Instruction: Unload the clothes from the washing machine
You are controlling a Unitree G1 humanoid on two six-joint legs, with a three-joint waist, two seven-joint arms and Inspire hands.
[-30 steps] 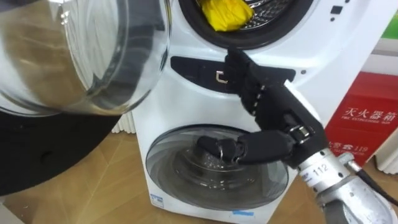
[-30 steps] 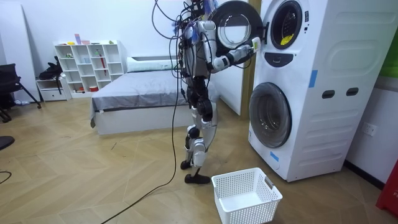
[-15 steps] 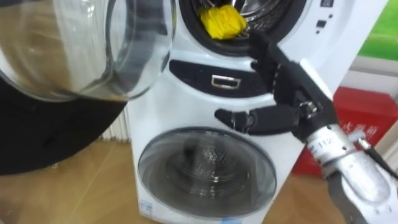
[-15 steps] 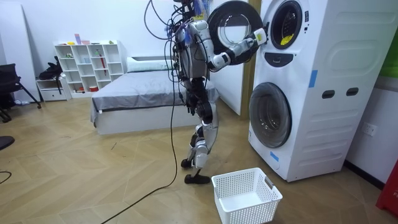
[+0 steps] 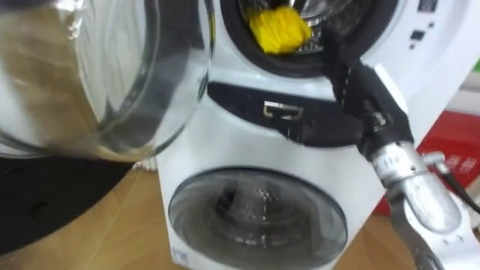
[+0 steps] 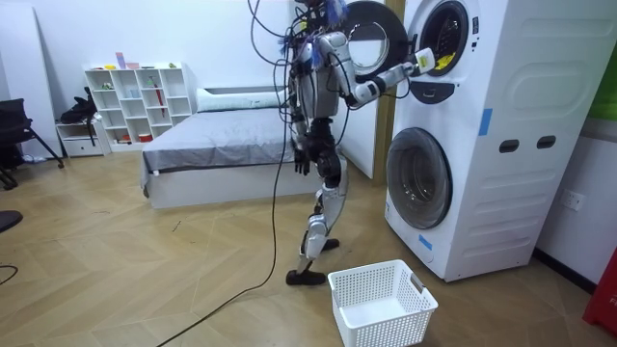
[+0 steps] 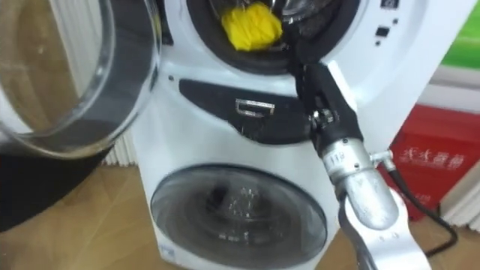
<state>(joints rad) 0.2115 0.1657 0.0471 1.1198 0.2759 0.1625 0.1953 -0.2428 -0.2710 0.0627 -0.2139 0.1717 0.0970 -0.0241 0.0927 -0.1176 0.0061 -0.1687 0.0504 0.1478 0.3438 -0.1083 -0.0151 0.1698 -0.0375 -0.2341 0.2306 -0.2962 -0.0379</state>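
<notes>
With the washer door [image 5: 112, 75] open but nothing picked yet, my right hand [image 5: 352, 105], fingers straight and thumb spread, is at the drum rim [image 5: 259, 61], the yellow cloth [image 5: 279, 28] inside, just up-left of it.

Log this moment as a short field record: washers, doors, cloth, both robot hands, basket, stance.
upper washer: its door open, out to the left
lower washer door: shut
yellow cloth: at the front of the upper drum
right robot hand: open, fingers stretched up to the drum's lower rim, just right of the cloth, not gripping it
left robot hand: hanging beside the hip
white basket: on the floor before the washers, looks empty
stance: standing, facing the washers
</notes>
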